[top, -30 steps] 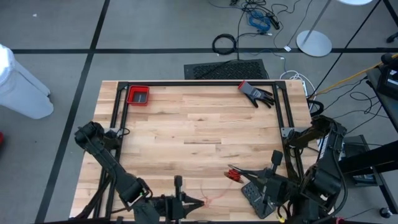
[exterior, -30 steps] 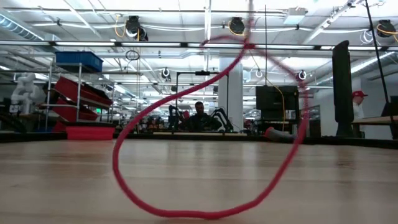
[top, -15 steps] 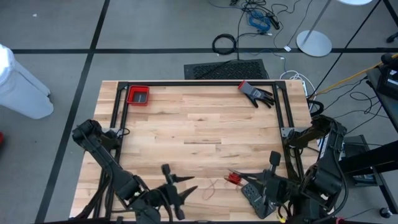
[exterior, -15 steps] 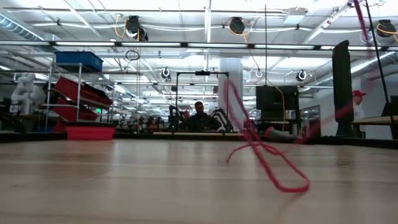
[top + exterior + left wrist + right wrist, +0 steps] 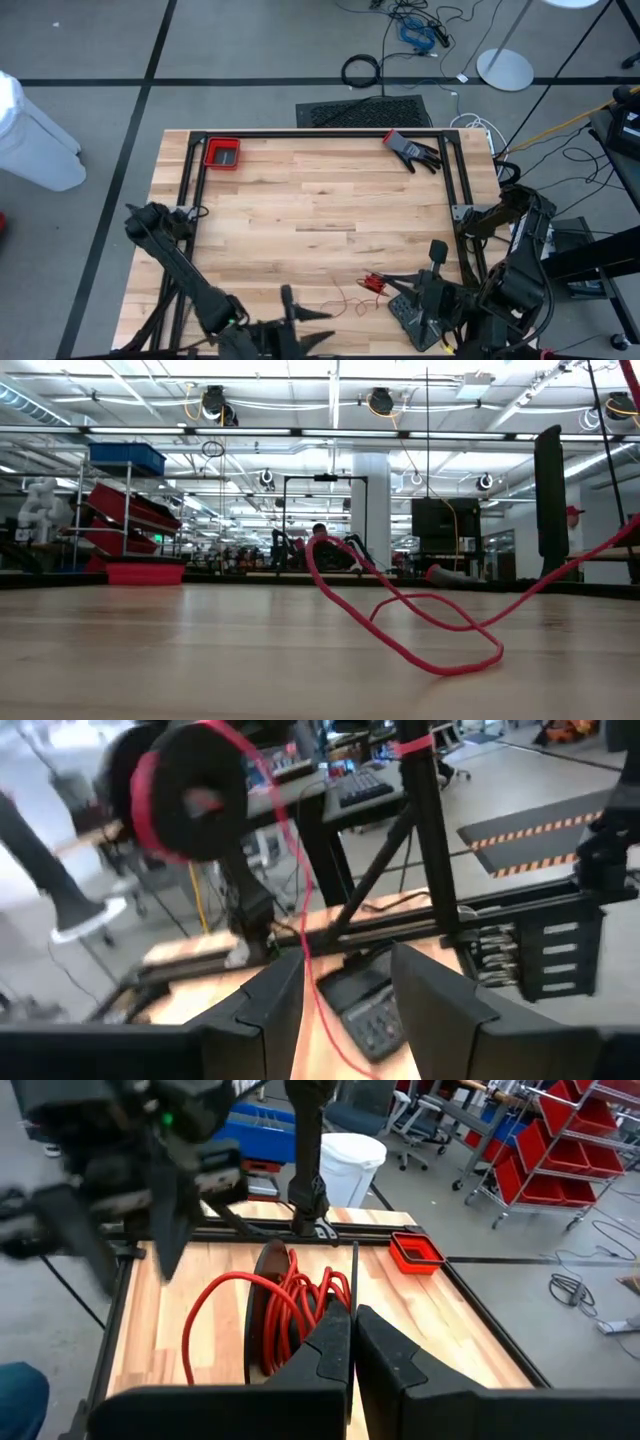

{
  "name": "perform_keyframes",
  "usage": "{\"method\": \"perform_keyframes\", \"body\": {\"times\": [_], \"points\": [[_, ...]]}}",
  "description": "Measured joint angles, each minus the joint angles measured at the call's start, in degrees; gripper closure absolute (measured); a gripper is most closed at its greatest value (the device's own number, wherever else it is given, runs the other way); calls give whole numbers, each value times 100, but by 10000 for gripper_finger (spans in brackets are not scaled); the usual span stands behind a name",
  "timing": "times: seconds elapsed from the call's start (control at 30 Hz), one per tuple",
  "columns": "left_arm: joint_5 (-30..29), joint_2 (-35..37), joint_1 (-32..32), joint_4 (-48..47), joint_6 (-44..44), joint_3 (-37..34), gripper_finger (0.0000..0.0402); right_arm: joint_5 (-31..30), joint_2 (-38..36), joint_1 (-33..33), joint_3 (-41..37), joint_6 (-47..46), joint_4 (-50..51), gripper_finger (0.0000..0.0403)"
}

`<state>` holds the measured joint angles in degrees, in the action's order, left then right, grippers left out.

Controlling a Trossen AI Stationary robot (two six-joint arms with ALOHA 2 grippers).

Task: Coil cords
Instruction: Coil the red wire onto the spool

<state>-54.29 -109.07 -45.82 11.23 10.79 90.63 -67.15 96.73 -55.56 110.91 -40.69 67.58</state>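
Observation:
A thin red cord [image 5: 345, 300] lies slack in loops [image 5: 430, 630] on the wooden table near its front edge. One end is wound in coils [image 5: 300, 1305] on a small black disc [image 5: 190, 795]. My right gripper [image 5: 372, 283] is shut on this disc, clear of the table. From the disc the cord [image 5: 305, 940] drops to the table. My left gripper [image 5: 312, 322] is open at the front edge, level and facing the disc. In the left wrist view the cord shows between its fingers [image 5: 270, 1010]; I cannot tell whether it touches them. My right gripper pinches the black disc with its red coils between its two fingers [image 5: 335, 1340], at the disc's near part [image 5: 265, 1330]. The disc stands on edge, lifted clear of the table. The fingers themselves hide the exact place of contact.
A black frame [image 5: 320, 134] runs around the table. A red bin [image 5: 222, 153] sits at the far left, a dark glove [image 5: 412, 150] at the far right. A black keypad-like block [image 5: 410, 312] lies below my right gripper.
My left gripper has opened and let go of the red cord. The tall loop it held up has dropped and now lies slack on the table. The end on the disc in my right gripper has stayed where it was.

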Motion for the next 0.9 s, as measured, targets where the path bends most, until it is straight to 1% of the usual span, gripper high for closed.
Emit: {"method": "perform_keyframes", "body": {"times": [0.17,0.23,0.3,0.43,0.47,0.53,0.57,0.67,0.9], "points": [[16,-487,182,1003,1302,-2,227,4,0,36,0,-4,4,403],[19,-675,220,1255,2189,-2,217,9,2,36,0,-4,5,403],[11,-904,205,1560,3415,-2,212,12,2,36,0,-4,7,403],[-32,-1394,179,2198,6287,-6,211,17,2,36,0,-4,34,403],[-133,-1492,186,2372,6953,-6,210,17,2,36,0,-5,34,403],[-428,-1640,248,2653,7930,46,210,25,2,36,0,-32,36,403],[-473,-1677,287,2651,8145,78,210,52,2,36,0,-41,38,403],[-464,-1710,404,2528,8404,196,210,113,2,38,0,-39,50,403],[-398,-1633,755,2528,8612,422,210,130,2,36,0,-54,130,403]]}}
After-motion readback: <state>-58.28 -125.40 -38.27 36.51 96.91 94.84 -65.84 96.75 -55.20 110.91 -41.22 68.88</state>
